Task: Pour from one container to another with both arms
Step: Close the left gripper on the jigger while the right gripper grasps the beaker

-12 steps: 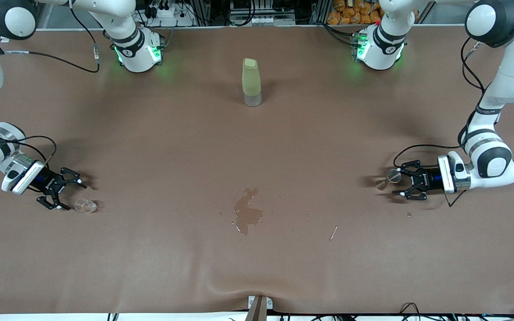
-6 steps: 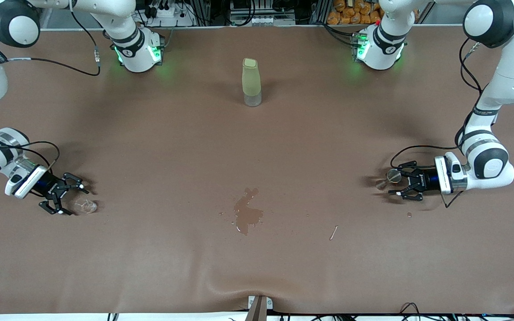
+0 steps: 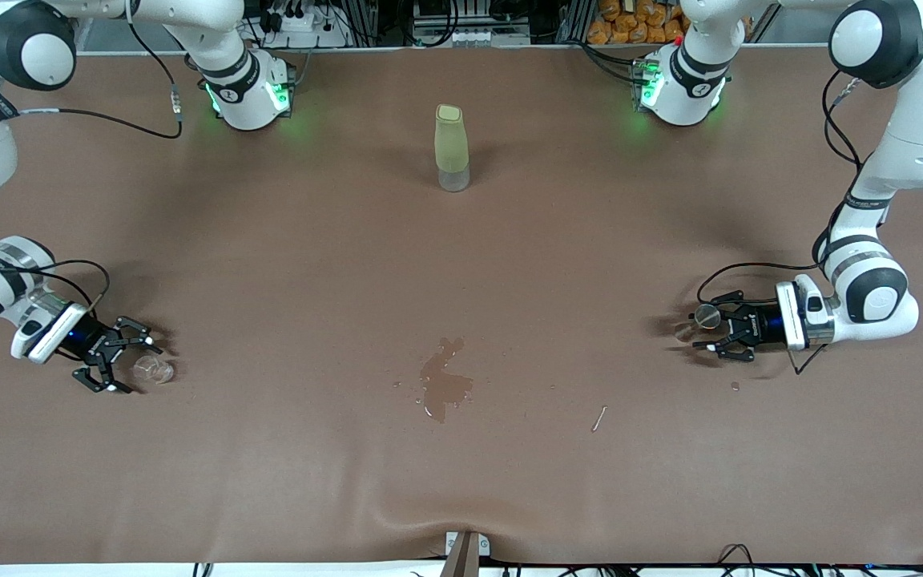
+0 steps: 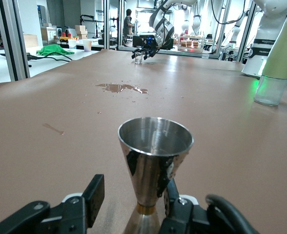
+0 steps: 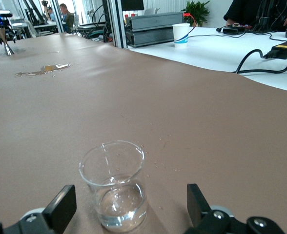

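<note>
We see the clear glass cup (image 5: pixel 115 189) upright with a little water in it, at the right arm's end of the table, between the wide-open fingers of the right gripper (image 3: pixel 126 363). The steel jigger (image 4: pixel 152 171) stands upright at the left arm's end; left gripper (image 3: pixel 704 327) straddles it, fingers apart, grip unclear. Brown mat (image 3: pixel 461 264) has a spill (image 3: pixel 444 388) mid-table; green bottle (image 3: pixel 451 147) stands near the bases.

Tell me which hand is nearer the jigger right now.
Left. The left hand is around the jigger, fingers either side of its waist. The right hand is at the right arm's end of the table, open around the glass cup.
</note>
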Robot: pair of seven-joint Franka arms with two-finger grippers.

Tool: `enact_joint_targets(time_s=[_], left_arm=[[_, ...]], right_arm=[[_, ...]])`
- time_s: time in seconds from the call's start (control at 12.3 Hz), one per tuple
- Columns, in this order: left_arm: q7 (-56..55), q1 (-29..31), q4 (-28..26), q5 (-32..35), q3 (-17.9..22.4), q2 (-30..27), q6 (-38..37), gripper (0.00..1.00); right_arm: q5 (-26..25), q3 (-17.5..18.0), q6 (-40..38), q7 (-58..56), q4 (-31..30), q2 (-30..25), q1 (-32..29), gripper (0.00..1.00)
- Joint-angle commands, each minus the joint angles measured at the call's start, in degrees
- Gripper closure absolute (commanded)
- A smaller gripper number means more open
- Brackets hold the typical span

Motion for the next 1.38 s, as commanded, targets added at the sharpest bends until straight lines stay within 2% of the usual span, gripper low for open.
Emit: enact_joint_targets(time_s=[0.0, 0.16, 0.32, 0.41, 0.49, 1.06, 1.3], left_arm=[[1.7, -0.4, -0.2, -1.6, 0.5, 0.5, 0.3, 0.45], [2.4, -0.5, -0.2, -1.4, 0.5, 0.5, 0.3, 0.54], [2.6, -0.5, -0.2, -1.4, 0.5, 0.7, 0.3, 0.70], [2.9, -0.3, -0.2, -1.4, 0.5, 0.9, 0.2, 0.87], [3.2, -0.2, -0.2, -1.4, 0.5, 0.9, 0.2, 1.00], [2.2, -0.4, 0.0, -1.1, 0.4, 0.2, -0.3, 1.00], [-1.8, -0.4, 0.7, -1.1, 0.3, -1.2, -0.9, 1.00]], right_arm=[[3.2, 0.8, -1.0, -3.0, 2.3, 3.1, 0.2, 0.00], [3.3, 0.8, -1.5, -3.0, 2.3, 3.2, 0.2, 0.00], [3.3, 0.8, -1.7, -3.1, 2.3, 3.5, 0.2, 0.00], [3.4, 0.8, -1.8, -3.1, 2.3, 3.8, 0.2, 0.00], [3.7, 0.8, -1.8, -3.1, 2.3, 4.0, 0.2, 0.00], [4.1, 1.2, -1.9, -3.2, 2.4, 4.3, 0.6, 0.00], [4.0, 1.3, -1.9, -3.1, 2.5, 4.3, 0.7, 0.00]])
